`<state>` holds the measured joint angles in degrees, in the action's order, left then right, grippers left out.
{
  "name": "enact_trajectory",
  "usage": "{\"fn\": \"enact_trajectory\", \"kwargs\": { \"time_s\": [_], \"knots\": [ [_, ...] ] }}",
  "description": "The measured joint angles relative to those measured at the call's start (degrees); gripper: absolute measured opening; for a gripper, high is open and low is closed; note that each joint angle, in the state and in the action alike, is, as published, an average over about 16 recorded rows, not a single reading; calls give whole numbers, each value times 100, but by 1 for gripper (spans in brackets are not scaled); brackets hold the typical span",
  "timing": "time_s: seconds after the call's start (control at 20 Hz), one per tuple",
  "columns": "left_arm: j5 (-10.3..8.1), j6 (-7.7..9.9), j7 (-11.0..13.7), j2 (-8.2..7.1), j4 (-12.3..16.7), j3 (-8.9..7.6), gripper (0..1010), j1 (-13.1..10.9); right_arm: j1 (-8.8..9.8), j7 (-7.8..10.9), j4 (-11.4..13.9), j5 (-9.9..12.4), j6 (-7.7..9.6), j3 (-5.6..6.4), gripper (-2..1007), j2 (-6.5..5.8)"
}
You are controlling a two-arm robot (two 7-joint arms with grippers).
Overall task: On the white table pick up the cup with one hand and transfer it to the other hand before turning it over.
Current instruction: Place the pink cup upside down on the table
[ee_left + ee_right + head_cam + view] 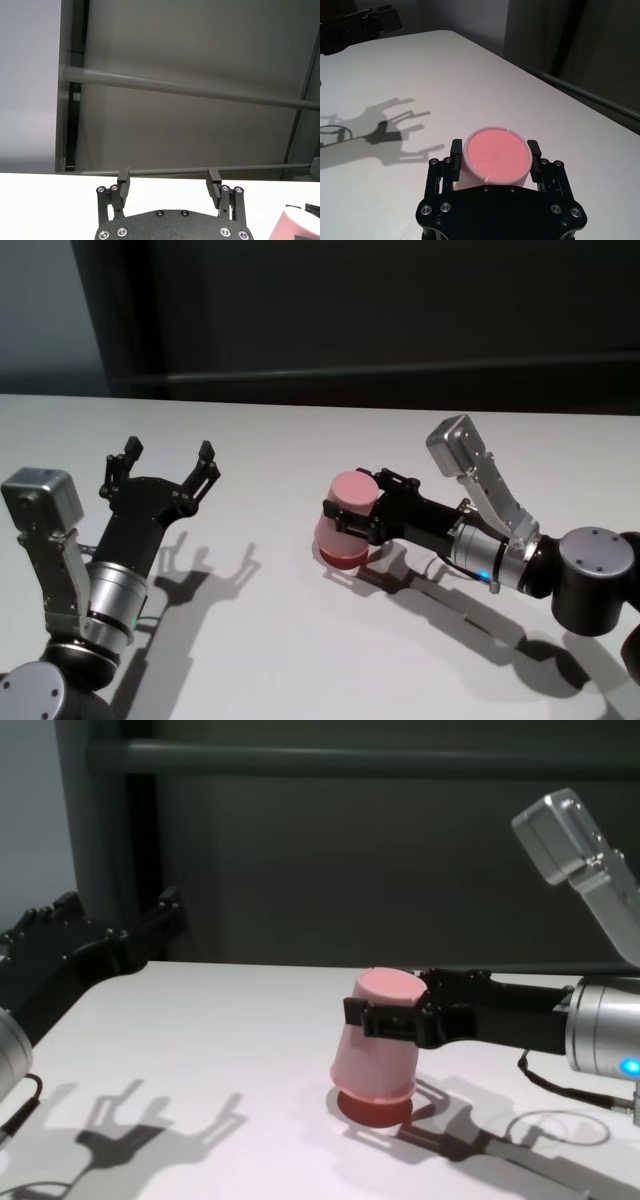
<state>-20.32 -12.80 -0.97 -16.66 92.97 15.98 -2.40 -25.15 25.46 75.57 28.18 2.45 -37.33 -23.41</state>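
The pink cup (345, 540) is base-up, wide rim down, a little tilted, at or just above the white table (280, 640). My right gripper (352, 510) is shut on the cup's upper part near the base; the right wrist view shows its fingers (456, 152) pressing on both sides of the cup (496, 156). In the chest view the cup (372, 1065) hangs from the right gripper (385, 1018) over its own shadow. My left gripper (168, 462) is open and empty, raised off the table to the cup's left. A corner of the cup (299, 225) shows in the left wrist view.
A dark wall with a horizontal rail (350, 760) stands behind the table's far edge (300, 402). Shadows of both arms fall on the table between the arms. No other objects are on the table.
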Motion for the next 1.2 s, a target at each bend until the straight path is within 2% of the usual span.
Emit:
{"fn": "enact_trajectory", "kwargs": {
  "time_s": [0.25,0.75,1.2],
  "knots": [
    [0,0,0,0,0,0,1003,0,-14,57,-85,-55,-2,27,785,67],
    [0,0,0,0,0,0,1003,0,-9,146,-192,-139,-16,127,933,206],
    [0,0,0,0,0,0,1003,0,-12,186,-306,-185,-221,268,1002,419]
  ]
}}
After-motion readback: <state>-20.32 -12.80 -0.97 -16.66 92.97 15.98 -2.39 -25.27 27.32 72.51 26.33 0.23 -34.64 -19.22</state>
